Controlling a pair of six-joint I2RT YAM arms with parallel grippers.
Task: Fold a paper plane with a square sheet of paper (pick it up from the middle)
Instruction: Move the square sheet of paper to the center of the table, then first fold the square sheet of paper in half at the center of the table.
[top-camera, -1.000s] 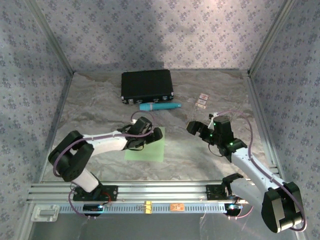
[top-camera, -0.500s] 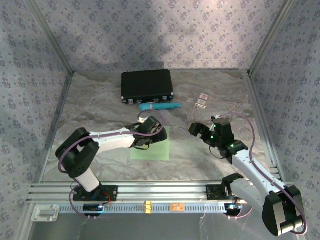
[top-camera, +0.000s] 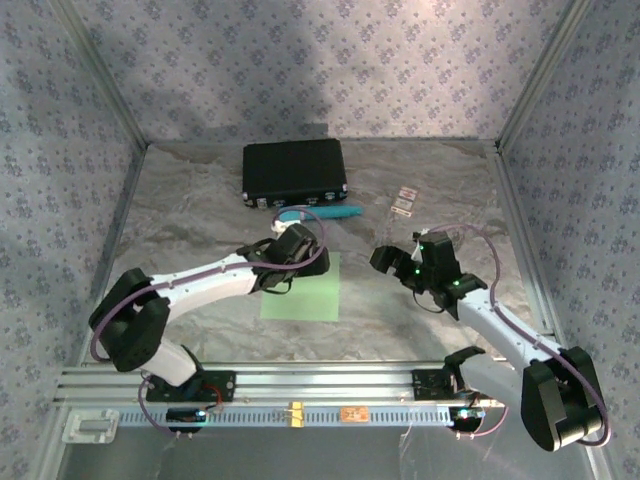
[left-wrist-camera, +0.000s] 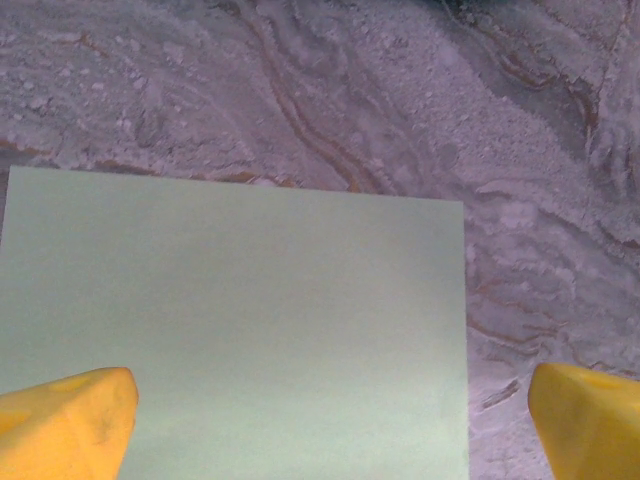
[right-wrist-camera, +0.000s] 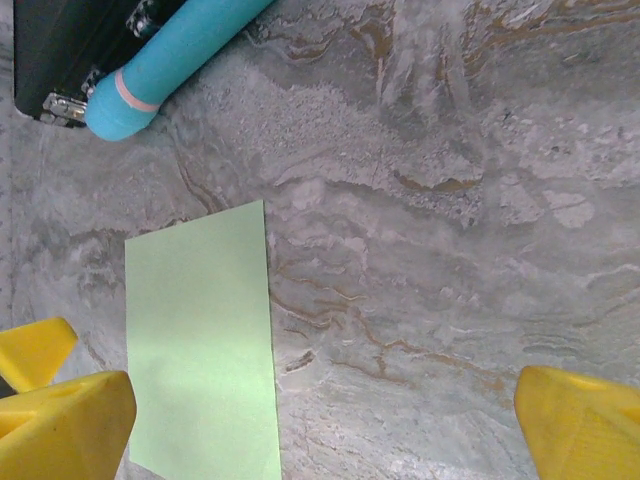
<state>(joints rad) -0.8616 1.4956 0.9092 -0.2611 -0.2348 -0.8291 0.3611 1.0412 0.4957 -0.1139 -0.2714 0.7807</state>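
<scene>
The left gripper (left-wrist-camera: 330, 385) hung with its yellow fingers (left-wrist-camera: 62, 420) spread wide and nothing between them. One finger was above the square sheet of paper (top-camera: 300, 290) and the other beyond the sheet's edge, above bare stone; neither tip touched down. The right gripper (right-wrist-camera: 322, 385) was likewise spread wide and empty, above the marbled grey table (top-camera: 190, 210), out to the right of the black case (top-camera: 294, 170) and nearer the arm bases than it. The case itself lay shut and flat towards the back of the table, the biggest thing there. The pale green sheet lay flat and unfolded on the near side of the case, well apart from it and roughly in line with the case's right half. The left wrist covered the sheet's corner on the case side. A teal tube (top-camera: 330, 212) lay just beside the near edge of the case, between the case and the sheet, running along that edge and sticking out past the case's right corner. Two small cards (top-camera: 404, 200) sat to the right of the case, near its near corner and apart from the tube's end.
</scene>
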